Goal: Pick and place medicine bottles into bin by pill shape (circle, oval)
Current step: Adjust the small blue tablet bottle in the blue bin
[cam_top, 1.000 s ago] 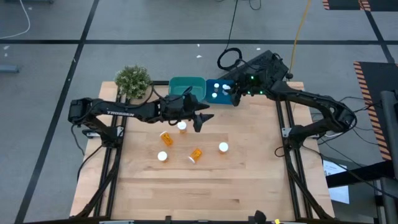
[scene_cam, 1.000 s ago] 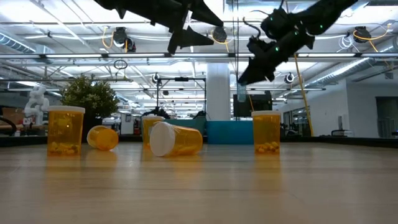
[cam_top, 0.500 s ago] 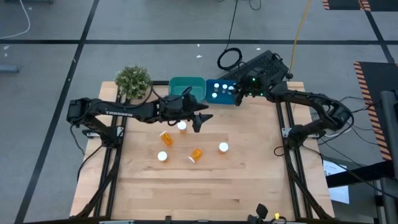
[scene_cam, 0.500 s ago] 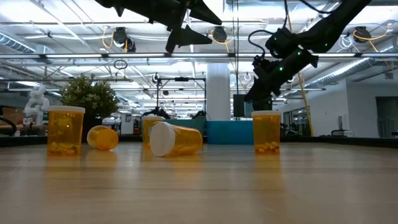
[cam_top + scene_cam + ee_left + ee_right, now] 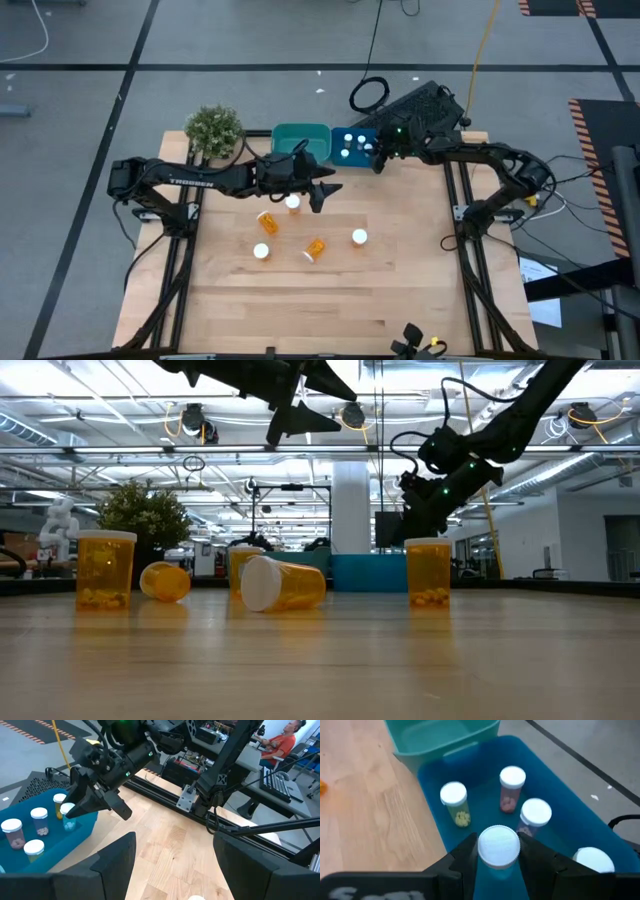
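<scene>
- Over the blue bin (image 5: 440, 830) at the far edge of the worktop (image 5: 390, 290), the right hand (image 5: 498, 851) is gripping a white-capped medicine bottle (image 5: 498, 846) between its closed fingers, low inside the bin's walls.
- Judging by that, the step in hand is the placing of this bottle, and the next move is calling for the fingers to part while the bottle is hanging clear of its neighbours, then a lift straight up before the arm is swinging back toward the worktop's middle.
- Beside the blue bin, the teal bin (image 5: 301, 139) is sitting at the same far edge, with nothing visible on the part of its floor that shows in the right wrist view.
- Counting the blue bin's contents in that view, four bottles are standing in it, apart from the held one.
- Counting the middle of the worktop, five bottles are waiting: three upright with white caps showing from above, two lying on their sides.
- Above that cluster, the left hand (image 5: 325, 190) is hovering with its fingers spread wide and holding nothing.
- At the far left corner, one potted plant (image 5: 213, 130) is standing.
</scene>
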Action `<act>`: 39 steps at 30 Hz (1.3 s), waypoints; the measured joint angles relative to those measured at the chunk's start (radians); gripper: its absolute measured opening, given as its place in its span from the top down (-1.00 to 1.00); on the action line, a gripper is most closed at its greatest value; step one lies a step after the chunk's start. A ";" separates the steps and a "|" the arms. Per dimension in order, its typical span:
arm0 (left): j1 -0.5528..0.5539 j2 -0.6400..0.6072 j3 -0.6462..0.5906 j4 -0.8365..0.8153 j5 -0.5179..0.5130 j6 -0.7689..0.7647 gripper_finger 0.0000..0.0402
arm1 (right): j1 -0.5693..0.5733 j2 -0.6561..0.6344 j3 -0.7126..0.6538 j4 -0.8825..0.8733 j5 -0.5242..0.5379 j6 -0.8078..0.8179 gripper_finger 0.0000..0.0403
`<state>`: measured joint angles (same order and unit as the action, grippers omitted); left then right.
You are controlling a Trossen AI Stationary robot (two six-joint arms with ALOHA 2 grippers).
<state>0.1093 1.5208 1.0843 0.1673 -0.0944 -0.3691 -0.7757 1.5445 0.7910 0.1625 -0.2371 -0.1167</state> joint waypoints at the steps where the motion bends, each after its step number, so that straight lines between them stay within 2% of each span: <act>1: 0.000 0.000 0.000 0.000 0.000 0.000 -0.34 | 0.000 0.006 0.000 0.000 0.000 -0.002 0.41; 9: 0.001 0.000 0.000 -0.008 -0.003 0.003 -0.34 | -0.002 0.060 0.000 -0.001 -0.003 -0.001 0.41; 28: 0.002 0.000 0.000 -0.018 -0.010 -0.003 -0.34 | -0.002 0.063 0.000 -0.009 -0.002 -0.004 0.41; 39: 0.002 0.000 0.000 -0.024 -0.011 -0.002 -0.34 | -0.002 0.062 0.000 -0.014 0.000 -0.001 0.25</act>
<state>0.1108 1.5211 1.0843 0.1436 -0.1059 -0.3714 -0.7776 1.6070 0.7914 0.1484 -0.2371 -0.1179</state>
